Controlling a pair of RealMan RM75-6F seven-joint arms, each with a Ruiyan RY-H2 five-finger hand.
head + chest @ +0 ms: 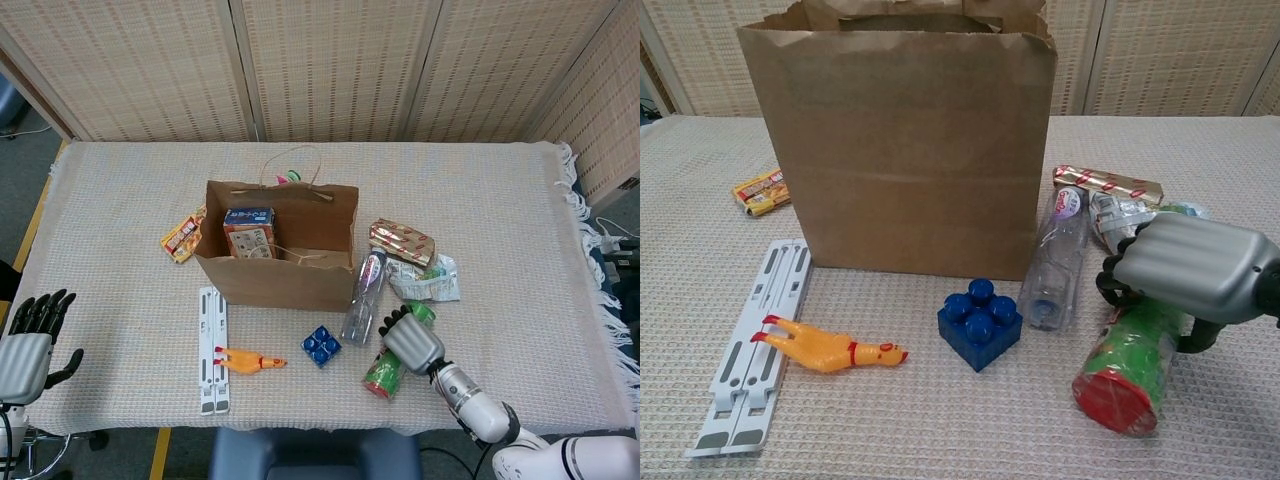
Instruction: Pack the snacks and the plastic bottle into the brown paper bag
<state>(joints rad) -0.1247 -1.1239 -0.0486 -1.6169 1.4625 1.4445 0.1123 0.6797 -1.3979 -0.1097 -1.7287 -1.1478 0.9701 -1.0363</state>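
Woven tan screens stand behind a table [120,200] with a pale knitted cloth on it. In the middle stands the brown paper bag [285,270], open at the top, with a small snack box [249,232] already inside.

To the right of the bag lies the plastic bottle [363,296]. It is on its side, and its long way runs from near to far, with one end almost touching the bag's right corner. Just to the right of the bottle lies a green can [1132,365] with a red end. It also lies on its side, and its red end points toward the near edge.

The right hand [1185,268] sits right on top of the green can. Its fingers [1118,272] curl down over the can's far part, on the side toward the bottle. I cannot tell if it grips the can tight yet.

The left hand [30,340] is far off at the near left edge, fingers apart, holding nothing. So the right hand is much nearer. The bag is to the left and a bit farther back from it.

More snacks wait: a shiny red-and-gold pack [401,241] and a crinkly silver pack [425,278] on the right, and a yellow pack [182,237] left of the bag.
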